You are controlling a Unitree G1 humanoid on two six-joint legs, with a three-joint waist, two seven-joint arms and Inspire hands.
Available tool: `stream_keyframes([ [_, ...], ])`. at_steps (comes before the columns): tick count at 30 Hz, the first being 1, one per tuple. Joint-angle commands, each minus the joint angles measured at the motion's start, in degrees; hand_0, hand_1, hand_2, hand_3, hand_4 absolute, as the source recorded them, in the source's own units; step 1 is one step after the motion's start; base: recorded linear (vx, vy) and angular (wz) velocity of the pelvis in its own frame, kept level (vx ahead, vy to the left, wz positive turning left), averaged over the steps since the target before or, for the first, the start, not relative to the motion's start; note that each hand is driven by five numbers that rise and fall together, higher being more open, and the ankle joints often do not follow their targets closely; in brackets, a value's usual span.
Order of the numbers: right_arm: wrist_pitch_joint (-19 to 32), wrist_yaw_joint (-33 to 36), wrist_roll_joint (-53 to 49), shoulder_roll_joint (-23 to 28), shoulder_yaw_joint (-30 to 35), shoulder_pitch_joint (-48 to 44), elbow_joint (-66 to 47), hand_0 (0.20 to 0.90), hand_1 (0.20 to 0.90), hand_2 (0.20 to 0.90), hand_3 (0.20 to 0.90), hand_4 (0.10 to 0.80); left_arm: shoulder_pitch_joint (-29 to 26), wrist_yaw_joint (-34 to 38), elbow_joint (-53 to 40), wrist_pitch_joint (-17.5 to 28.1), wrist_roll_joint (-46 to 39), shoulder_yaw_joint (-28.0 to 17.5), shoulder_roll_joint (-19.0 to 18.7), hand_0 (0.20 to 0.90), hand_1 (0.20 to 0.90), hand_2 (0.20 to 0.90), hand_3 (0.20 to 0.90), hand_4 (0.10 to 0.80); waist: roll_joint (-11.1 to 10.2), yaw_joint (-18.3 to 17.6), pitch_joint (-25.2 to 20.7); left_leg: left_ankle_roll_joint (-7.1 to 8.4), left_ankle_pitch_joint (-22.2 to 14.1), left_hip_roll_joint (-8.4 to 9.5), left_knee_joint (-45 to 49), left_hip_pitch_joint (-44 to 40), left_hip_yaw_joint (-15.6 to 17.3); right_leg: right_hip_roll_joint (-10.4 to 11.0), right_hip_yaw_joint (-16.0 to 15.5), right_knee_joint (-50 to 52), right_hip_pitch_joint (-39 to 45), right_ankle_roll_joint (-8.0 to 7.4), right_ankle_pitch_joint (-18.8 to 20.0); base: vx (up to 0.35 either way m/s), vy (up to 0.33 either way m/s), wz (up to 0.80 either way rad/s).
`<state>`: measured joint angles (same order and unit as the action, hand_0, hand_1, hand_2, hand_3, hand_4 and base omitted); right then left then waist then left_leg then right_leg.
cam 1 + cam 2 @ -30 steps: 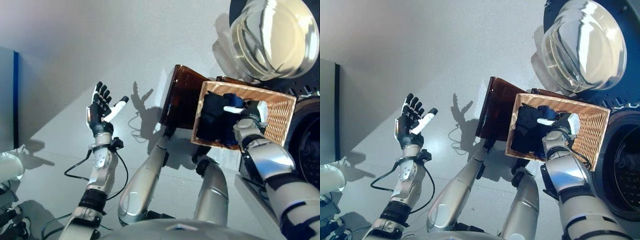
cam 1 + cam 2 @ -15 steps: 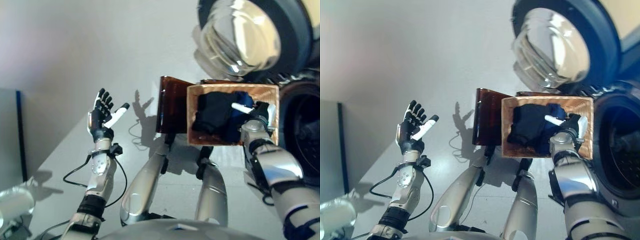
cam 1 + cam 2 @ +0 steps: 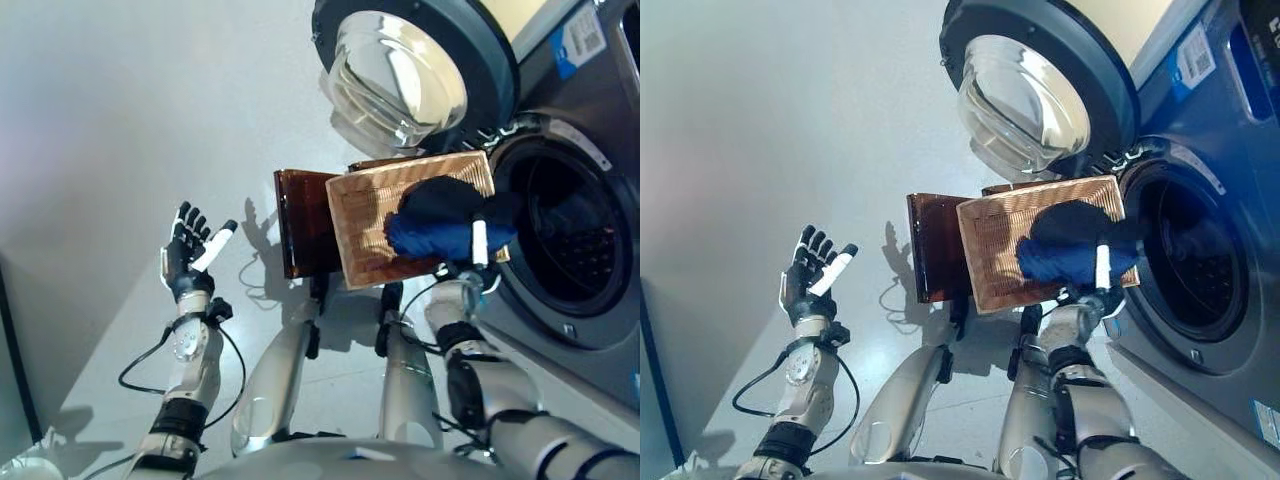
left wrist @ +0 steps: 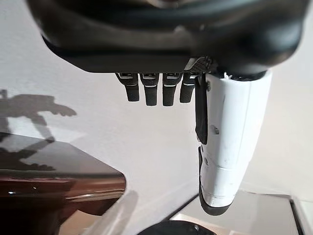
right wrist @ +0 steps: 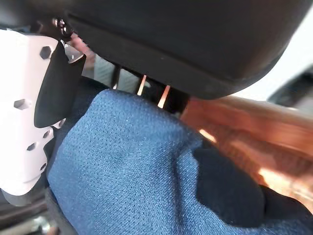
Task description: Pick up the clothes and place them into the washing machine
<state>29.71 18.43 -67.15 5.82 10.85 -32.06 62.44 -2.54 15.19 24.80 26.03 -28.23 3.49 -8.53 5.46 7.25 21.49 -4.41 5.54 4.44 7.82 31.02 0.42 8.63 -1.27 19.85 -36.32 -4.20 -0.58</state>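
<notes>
While right robot hand (image 3: 478,262) clutches bunched dark blue clothes (image 3: 440,218), left robot hand (image 3: 188,256) spread, empty

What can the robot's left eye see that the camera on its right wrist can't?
Of the two, only the left eye view shows the washing machine's open door, its dark drum, the whole wicker basket and the left hand, raised open and empty. Only the right wrist view shows the weave of the blue cloth up close. Both show the dark blue clothes held in front of the basket.
</notes>
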Motion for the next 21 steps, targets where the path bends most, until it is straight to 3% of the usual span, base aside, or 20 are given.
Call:
stream_keyframes([
  [1, 5.4, -2.3, 0.2, 2.3, -2.2, 0.3, -1.9, 0.2, 0.2, 0.2, 0.2, 0.3, 0.5, 0.8, -3.6, 7.1, -0.3, -1.4, -0.6, 0.9, 0.9, 0.9, 0.9, 0.8, 1.8, 1.5, -3.8, 3.69, -4.1, 0.89, 3.0, 4.1, -0.9, 2.5, -1.1, -8.0, 6.3, 0.62, 1.5, 0.0, 0.0, 0.0],
  [11, 7.7, -4.5, -4.8, -1.8, -3.2, -0.6, -1.6, 0.2, 0.2, 0.2, 0.2, 0.3, -0.2, 2.1, -3.3, 7.7, 0.4, 0.3, -0.2, 0.9, 0.9, 0.9, 0.9, 0.8, 3.2, 1.6, -3.0, 3.63, -4.0, 1.04, 3.2, 4.5, -0.6, 2.4, -0.3, -7.1, 5.4, 0.87, 1.3, 0.0, 0.0, 0.0],
  [21, 13.4, -1.6, -10.2, -2.4, 4.6, -4.0, -0.8, 0.2, 0.2, 0.2, 0.2, 0.3, 1.5, 2.1, -3.8, 8.2, -0.3, 1.1, -0.4, 0.9, 0.9, 0.9, 0.9, 0.8, 5.4, 2.0, -4.6, 3.4, -4.3, 1.67, 2.6, 4.1, -0.3, 2.9, 0.4, -7.4, 5.5, 0.53, 1.2, 0.013, 0.019, -0.01],
])
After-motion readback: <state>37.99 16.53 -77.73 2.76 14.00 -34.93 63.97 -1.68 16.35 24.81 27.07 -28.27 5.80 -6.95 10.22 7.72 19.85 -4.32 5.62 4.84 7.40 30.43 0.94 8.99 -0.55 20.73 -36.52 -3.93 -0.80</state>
